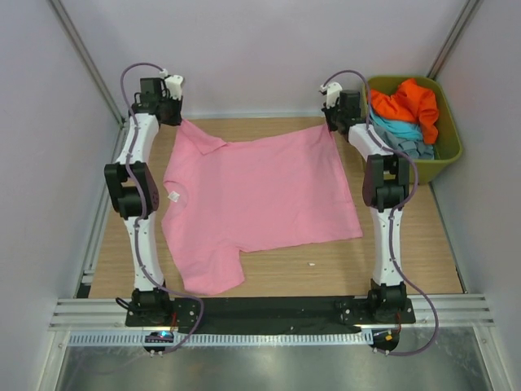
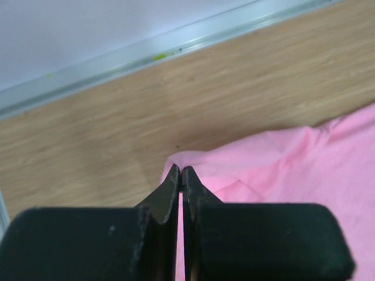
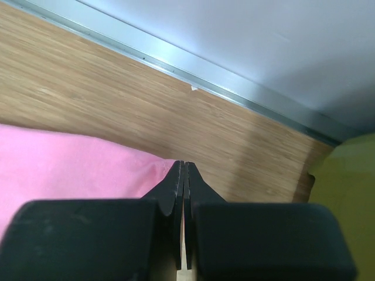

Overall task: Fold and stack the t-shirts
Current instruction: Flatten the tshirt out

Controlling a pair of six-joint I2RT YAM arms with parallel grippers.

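A pink t-shirt (image 1: 260,191) lies spread flat on the wooden table, its white neck label (image 1: 173,196) at the left. My left gripper (image 1: 181,120) is at the shirt's far left corner. In the left wrist view the gripper (image 2: 180,170) is shut, with pink cloth (image 2: 304,170) pinched between its fingers. My right gripper (image 1: 330,124) is at the far right corner. In the right wrist view the gripper (image 3: 185,165) is shut where the pink edge (image 3: 70,164) ends at its tips. Orange (image 1: 411,102), light blue (image 1: 399,128) and grey-blue (image 1: 411,148) t-shirts lie bunched in the tub.
An olive-green tub (image 1: 452,155) stands at the far right, just beside the right gripper; its wall (image 3: 351,175) shows in the right wrist view. A metal rail (image 2: 146,55) runs along the table's far edge, close behind both grippers. Walls enclose the table on both sides.
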